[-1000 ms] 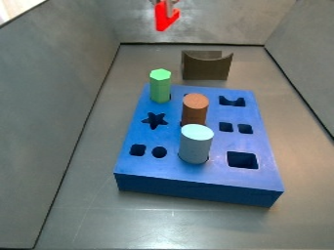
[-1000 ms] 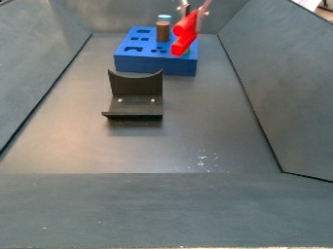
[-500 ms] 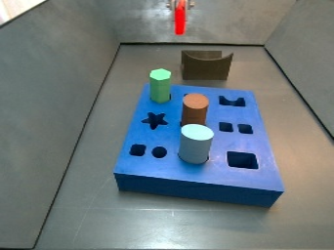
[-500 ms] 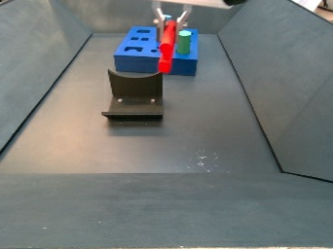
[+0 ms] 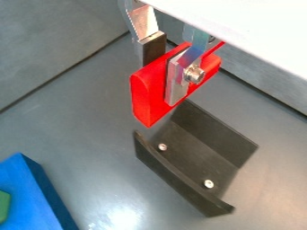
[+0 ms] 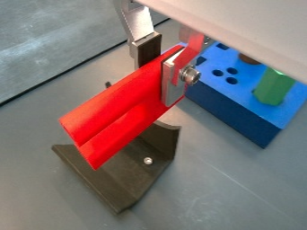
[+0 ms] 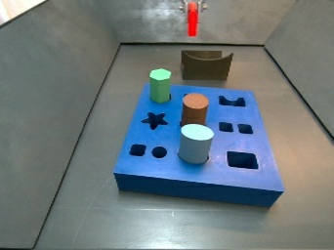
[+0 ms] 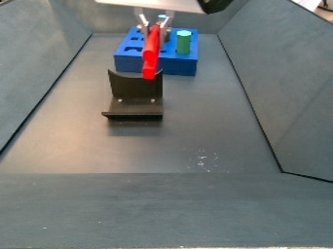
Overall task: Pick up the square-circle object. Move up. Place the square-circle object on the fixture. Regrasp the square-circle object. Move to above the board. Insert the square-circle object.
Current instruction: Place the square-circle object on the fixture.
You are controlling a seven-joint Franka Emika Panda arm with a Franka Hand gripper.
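My gripper [image 5: 168,56] is shut on the red square-circle object [image 5: 150,90] and holds it in the air above the dark fixture [image 5: 192,166]. The piece lies level in the fingers, clear of the fixture's notch. It also shows in the other wrist view [image 6: 120,121], with the gripper [image 6: 166,61] over the fixture [image 6: 126,175]. In both side views the red piece [image 7: 193,18] [image 8: 151,51] hovers over the fixture [image 7: 206,65] [image 8: 132,94]. The blue board [image 7: 198,142] [image 8: 158,51] lies beyond the fixture.
On the board stand a green hexagonal peg [image 7: 160,85], a brown cylinder [image 7: 194,107] and a pale blue cylinder [image 7: 196,144]. Grey walls slope up on all sides of the dark floor [image 8: 156,146].
The gripper has carried the red piece sideways to a spot over the fixture. The piece has turned a little with the gripper, still level.
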